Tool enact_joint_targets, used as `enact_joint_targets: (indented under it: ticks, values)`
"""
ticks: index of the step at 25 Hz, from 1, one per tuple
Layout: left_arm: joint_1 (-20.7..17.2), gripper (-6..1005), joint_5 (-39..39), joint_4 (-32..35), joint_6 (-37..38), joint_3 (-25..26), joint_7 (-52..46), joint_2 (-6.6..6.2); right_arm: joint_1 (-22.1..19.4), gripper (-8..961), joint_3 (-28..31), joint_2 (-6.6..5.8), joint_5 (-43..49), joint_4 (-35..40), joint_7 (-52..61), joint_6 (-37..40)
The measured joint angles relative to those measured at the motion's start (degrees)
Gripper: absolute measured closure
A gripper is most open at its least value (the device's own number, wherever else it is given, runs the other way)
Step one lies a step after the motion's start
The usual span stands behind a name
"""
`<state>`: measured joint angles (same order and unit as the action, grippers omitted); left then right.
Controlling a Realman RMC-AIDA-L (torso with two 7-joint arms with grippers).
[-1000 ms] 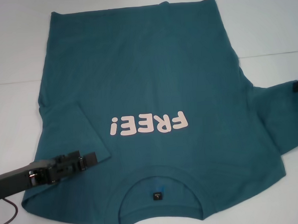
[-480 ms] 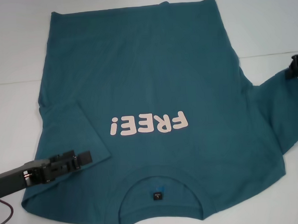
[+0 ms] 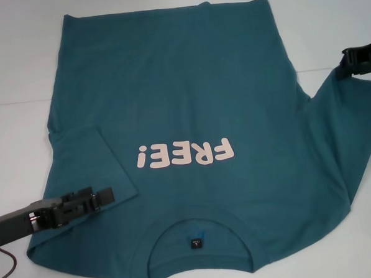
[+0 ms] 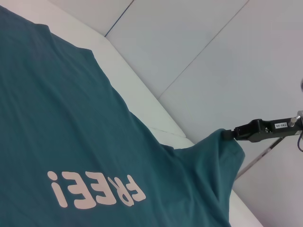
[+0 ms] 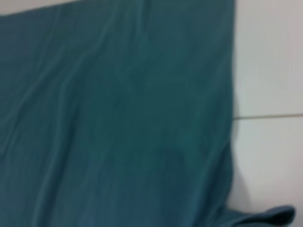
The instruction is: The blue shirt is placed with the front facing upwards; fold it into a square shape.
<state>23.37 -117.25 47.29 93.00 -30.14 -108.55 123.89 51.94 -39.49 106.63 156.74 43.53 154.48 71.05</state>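
A dark teal-blue cotton short-sleeved T-shirt (image 3: 190,107) bearing pale pink "FREE!" lettering (image 3: 185,154) and a small dark neck label (image 3: 195,243) at 6 o'clock covers a plain white table (image 3: 14,67).

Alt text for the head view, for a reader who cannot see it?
A blue shirt lies front-up on a white table. The right end effector grips its sleeve end; the left end effector sits over the other, folded-in sleeve.

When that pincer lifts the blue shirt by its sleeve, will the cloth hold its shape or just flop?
Probably flop: where the right pincer pinches the sleeve, the blue shirt hangs from it in soft drapes. It looks light, since one small grip raises that corner. It likely drags rather than slides freely, as the body lies flat on the table. The left pincer hovers over the folded sleeve.
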Motion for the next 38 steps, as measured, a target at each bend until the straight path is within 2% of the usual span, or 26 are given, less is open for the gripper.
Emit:
enact_joint_targets:
  ticks: [7, 13, 21, 30, 38]
  values:
    - [-0.1, 138, 0.0, 0.0, -0.3, 1.0, -0.1, 0.04, 0.5, 944, -2.9, 1.77, 0.1, -0.3, 0.2, 3.3]
    - [-0.2, 138, 0.0, -0.1, -0.4, 1.4, -0.2, 0.03, 0.7, 944, -4.2, 2.43, 0.1, -0.3, 0.2, 5.4]
    - [-0.2, 139, 0.0, -0.6, -0.7, 1.5, -0.2, 0.03, 1.3, 944, -7.6, 4.09, 0.1, -0.4, 1.9, 5.9]
    - [-0.2, 138, 0.0, -0.8, -1.7, 1.7, -0.6, 0.03, 2.2, 943, -8.0, 6.08, 0.0, -1.2, 3.4, 2.6]
    - [-0.2, 138, 0.1, -1.5, -1.9, 4.2, -0.7, -0.14, 3.5, 943, -7.6, 6.98, -0.8, -6.3, 4.4, -5.2]
